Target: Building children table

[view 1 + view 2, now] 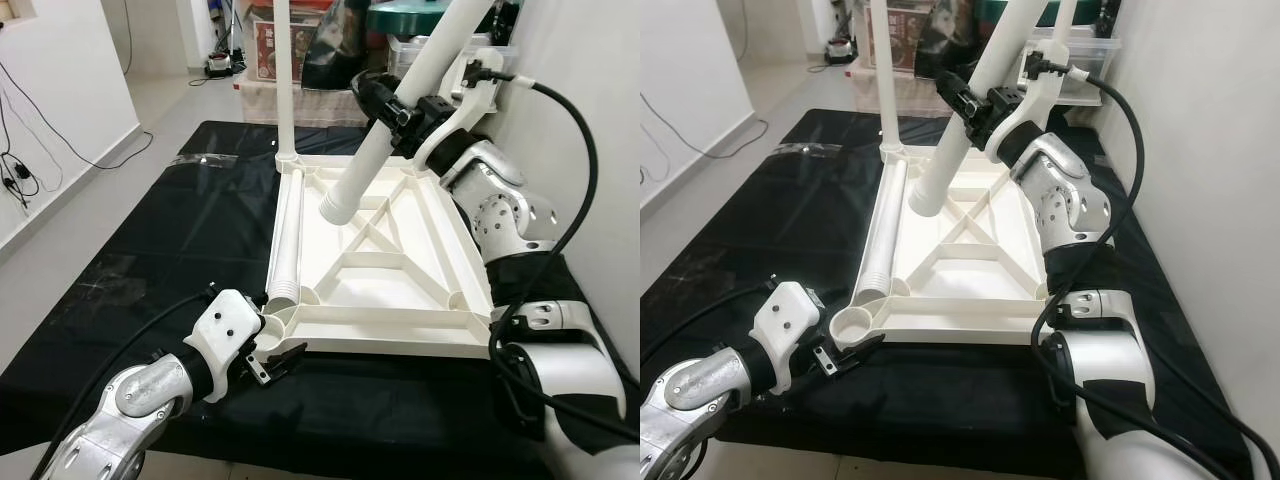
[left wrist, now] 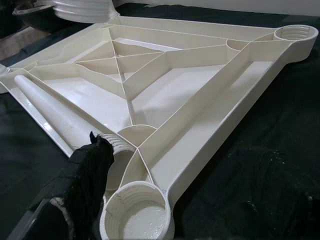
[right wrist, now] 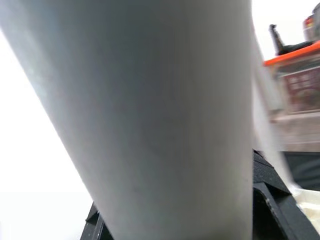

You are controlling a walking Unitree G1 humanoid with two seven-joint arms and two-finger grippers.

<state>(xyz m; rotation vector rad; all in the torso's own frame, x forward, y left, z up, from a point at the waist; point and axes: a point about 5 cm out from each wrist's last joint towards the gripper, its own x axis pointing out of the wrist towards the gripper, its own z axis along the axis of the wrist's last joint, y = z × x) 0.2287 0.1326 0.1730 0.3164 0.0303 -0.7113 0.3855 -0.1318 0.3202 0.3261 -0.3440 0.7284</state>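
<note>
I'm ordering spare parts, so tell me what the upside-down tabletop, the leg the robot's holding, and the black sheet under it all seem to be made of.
Tabletop: looks like cream moulded plastic, slightly glossy; thin stiffening ribs and threaded corner sockets point to that.
Held leg, in the right gripper: same smooth cream plastic by its look, hollow at the ridged lower end.
Black sheet: probably woven cloth; it looks matt, and the shiny patches look like clear tape stuck on it.
</note>
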